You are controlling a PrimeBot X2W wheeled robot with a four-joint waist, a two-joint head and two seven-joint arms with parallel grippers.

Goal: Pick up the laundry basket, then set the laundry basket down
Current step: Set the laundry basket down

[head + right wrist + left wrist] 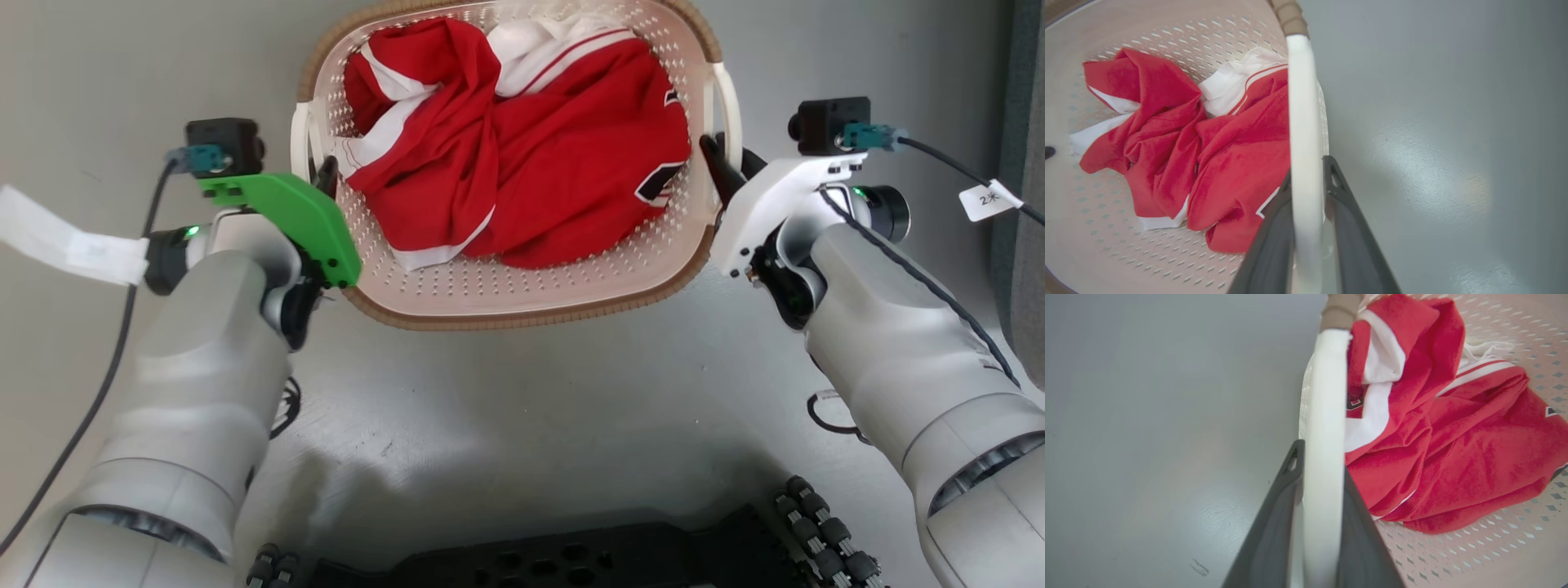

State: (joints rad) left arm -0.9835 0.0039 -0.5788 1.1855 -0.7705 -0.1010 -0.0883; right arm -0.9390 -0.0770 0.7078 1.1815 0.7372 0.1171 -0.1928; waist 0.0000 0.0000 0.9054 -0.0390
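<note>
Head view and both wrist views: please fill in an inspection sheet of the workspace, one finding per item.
Surface: smooth grey floor, light glare.
Job's things: laundry basket upright; lifted or not, cannot tell.
Clutter: red and white garment crumpled inside the basket.
Hands: left hand opening around one white handle, right hand opening around the other.
Cables: black cable along left arm; tagged black cable at right wrist.
Surroundings: robot's dark base at the near edge.

One laundry basket, one heap of red-and-white clothing, two robot arms, two wrist cameras
</note>
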